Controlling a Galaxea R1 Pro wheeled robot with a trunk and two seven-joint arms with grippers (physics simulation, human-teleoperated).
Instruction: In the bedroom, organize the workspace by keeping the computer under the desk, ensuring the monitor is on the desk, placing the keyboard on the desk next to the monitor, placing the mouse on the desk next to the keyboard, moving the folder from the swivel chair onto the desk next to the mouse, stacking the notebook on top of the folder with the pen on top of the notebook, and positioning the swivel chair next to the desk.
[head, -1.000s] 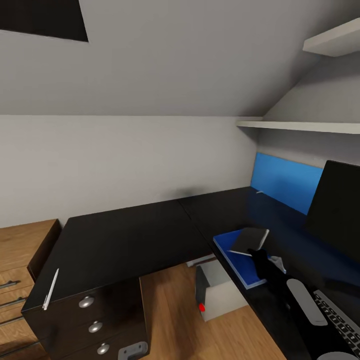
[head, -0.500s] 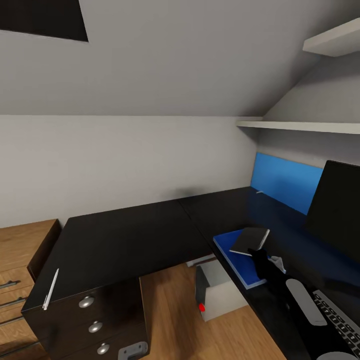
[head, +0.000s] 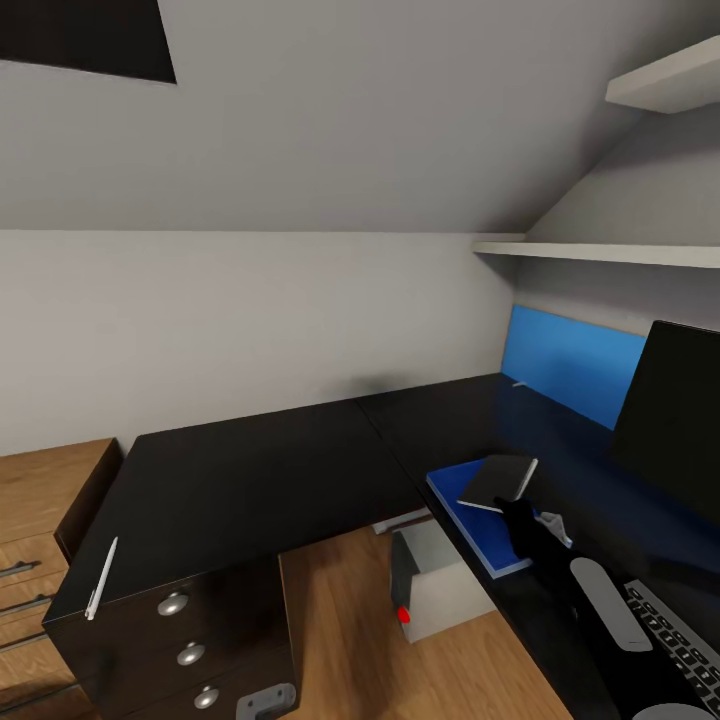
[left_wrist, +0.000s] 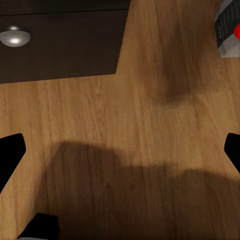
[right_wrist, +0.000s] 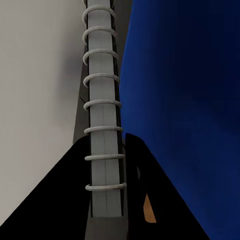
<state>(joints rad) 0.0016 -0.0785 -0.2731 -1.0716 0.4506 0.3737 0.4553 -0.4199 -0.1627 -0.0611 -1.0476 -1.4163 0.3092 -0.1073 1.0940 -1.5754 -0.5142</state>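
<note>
A dark grey spiral-bound notebook (head: 499, 481) hangs tilted just over the blue folder (head: 470, 520), which lies on the right wing of the black desk (head: 250, 480). My right gripper (head: 519, 514) is shut on the notebook's near edge. In the right wrist view the spiral spine (right_wrist: 102, 100) runs between my fingers (right_wrist: 135, 165), with the folder (right_wrist: 190, 100) beside it. A white pen (head: 102, 577) lies at the desk's left end. The monitor (head: 670, 420) and keyboard (head: 680, 655) sit at the right. The computer (head: 430, 585) stands under the desk. My left gripper (left_wrist: 120, 150) hangs open over the floor.
A drawer unit with round knobs (head: 190, 653) sits under the desk's left end, next to a wooden dresser (head: 40, 500). Wall shelves (head: 600, 252) hang over the right wing, above a blue back panel (head: 575, 365). Wooden floor (head: 340, 640) lies between the drawers and the computer.
My right arm has barely moved with the notebook in its grip. The rest stays as it was.
</note>
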